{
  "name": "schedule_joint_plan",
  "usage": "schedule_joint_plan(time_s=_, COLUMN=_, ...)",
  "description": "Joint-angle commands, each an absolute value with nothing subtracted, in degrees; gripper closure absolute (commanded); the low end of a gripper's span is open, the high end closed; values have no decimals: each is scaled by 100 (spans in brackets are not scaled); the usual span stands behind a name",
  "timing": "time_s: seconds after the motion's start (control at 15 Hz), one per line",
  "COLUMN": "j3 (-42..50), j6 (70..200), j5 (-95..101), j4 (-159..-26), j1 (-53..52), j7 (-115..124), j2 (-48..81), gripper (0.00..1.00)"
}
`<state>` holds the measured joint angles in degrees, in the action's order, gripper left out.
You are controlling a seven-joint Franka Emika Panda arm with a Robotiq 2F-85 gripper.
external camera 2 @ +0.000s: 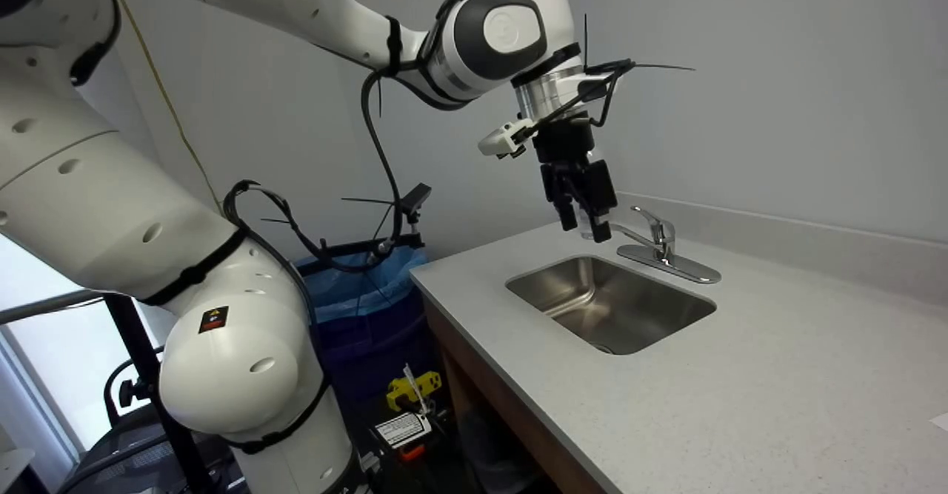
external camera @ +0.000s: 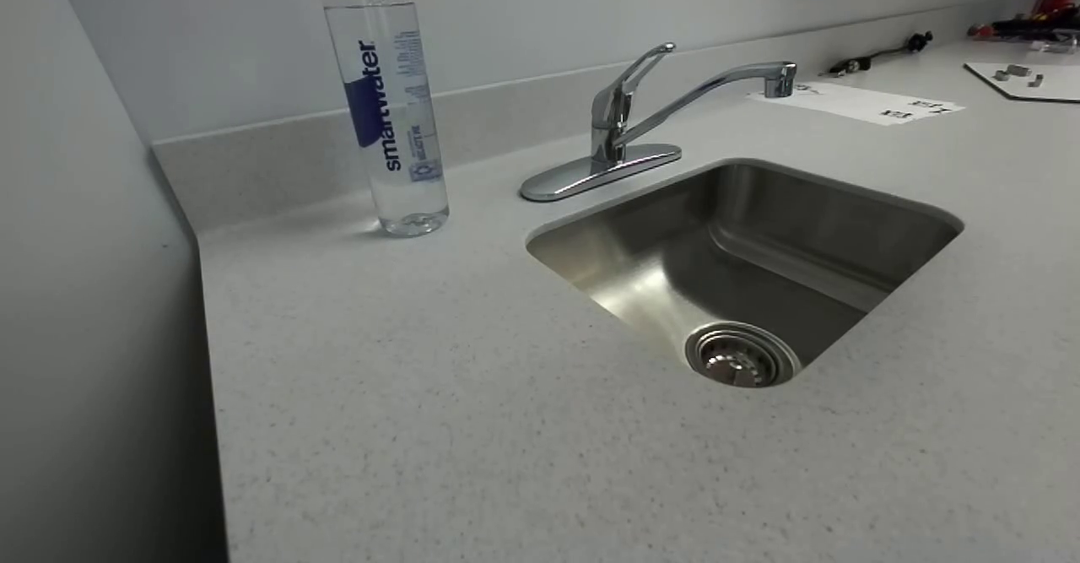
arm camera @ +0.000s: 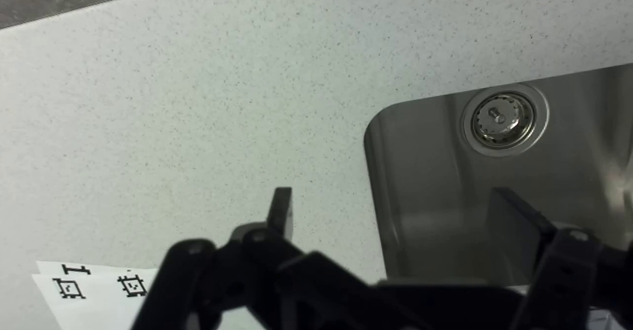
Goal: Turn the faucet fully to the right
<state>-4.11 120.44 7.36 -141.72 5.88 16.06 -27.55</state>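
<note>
The chrome faucet (external camera: 609,120) stands on its oval base plate behind the sink. In that exterior view its slim spout points to the right of the picture, and the lever handle tilts up the same way. In an exterior view the faucet (external camera 2: 663,242) is just right of my gripper (external camera 2: 585,229), which appears above the counter, with the spout's end close to or behind a finger. No contact can be made out. In the wrist view my gripper (arm camera: 392,191) has its fingers wide apart with nothing between them. The faucet cannot be made out there.
A steel sink (external camera: 844,217) is set into the pale counter (external camera: 405,377). A tall clear water bottle (external camera: 392,116) stands left of the faucet. White papers with black markers (arm camera: 96,295) lie beside the sink. A wall and backsplash (external camera 2: 785,238) run behind the faucet.
</note>
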Motion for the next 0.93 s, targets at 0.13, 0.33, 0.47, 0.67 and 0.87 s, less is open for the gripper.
schedule_joint_plan(time_s=0.13, j3=-549, j6=11963, j5=650, j4=-13764, j1=358, j7=1727, j2=-2298, gripper=0)
schedule_joint_plan(time_s=0.33, j3=-679, j6=11973, j5=606, j4=-13494, j1=229, j7=1825, j2=-1936, gripper=0)
schedule_joint_plan(time_s=0.47, j3=-760, j6=12016, j5=628, j4=-13302, j1=164, j7=1930, j2=-1658, gripper=0)
schedule_joint_plan(time_s=0.67, j3=-794, j6=12097, j5=643, j4=-12992, j1=74, j7=2019, j2=-1204, gripper=0)
schedule_joint_plan(time_s=0.87, j3=-780, j6=12220, j5=640, j4=-12670, j1=-5, j7=2021, j2=-723, gripper=0)
